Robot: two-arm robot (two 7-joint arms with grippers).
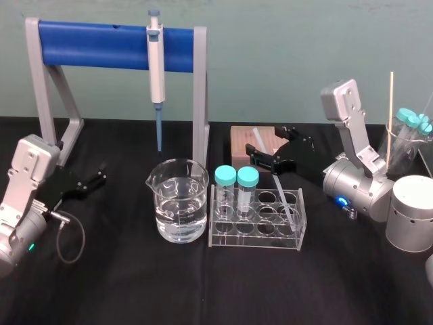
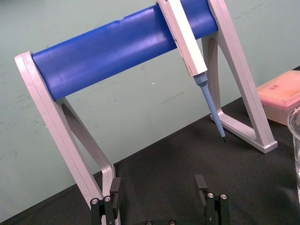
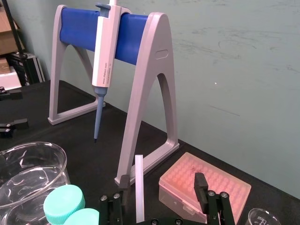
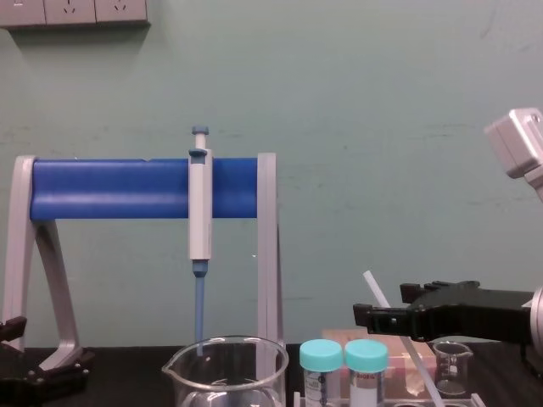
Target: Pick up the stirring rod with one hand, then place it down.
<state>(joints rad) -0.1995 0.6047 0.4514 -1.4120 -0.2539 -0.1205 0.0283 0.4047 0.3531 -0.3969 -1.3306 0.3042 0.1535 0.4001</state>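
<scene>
A: So, where's the thin white translucent stirring rod point(image 3: 139, 187)?
B: Leaning in the clear plastic tube rack point(image 1: 257, 244), top toward 11 o'clock, between the wide jaws of the black right gripper point(image 3: 162, 180). Left gripper point(image 2: 158, 187) is wide too.

Even, bright light; soft glints on the beaker point(image 1: 179, 203)

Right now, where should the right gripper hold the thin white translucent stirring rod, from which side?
The upper part of the thin white translucent stirring rod, leaning free above the clear plastic rack. Come from the robot's right: the open fingers of the right gripper flank it there.
</scene>
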